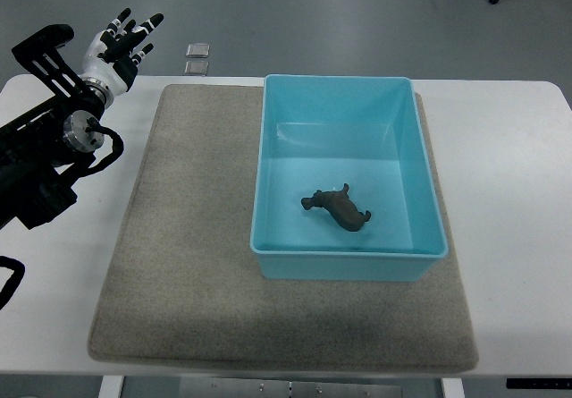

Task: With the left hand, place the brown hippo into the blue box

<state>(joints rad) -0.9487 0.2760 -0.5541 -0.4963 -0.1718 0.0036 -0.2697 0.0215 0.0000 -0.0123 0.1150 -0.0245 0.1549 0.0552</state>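
Hippo: the brown hippo lies on the floor of the blue box, in the half nearer to me and a little toward the middle, its body set diagonally and its legs showing; it touches no wall.

Box: an open, light-blue rectangular container, standing on the right-hand part of the mat, its near rim turned toward me.

Mat: a grey-beige rectangle of cloth covering most of the white table; the box stands wholly on it.

My left hand: my left hand hangs at the far left corner of the table, well apart from the box and from the hippo; its fingers are spread and extended, pointing up and to the right in the picture, and they hold nothing.

My left arm: black links and cabling enter from the picture's left edge and run up to the wrist.

Beyond the table: two small square plates lie on the grey floor just past the table's far edge, near the mat's far left corner.
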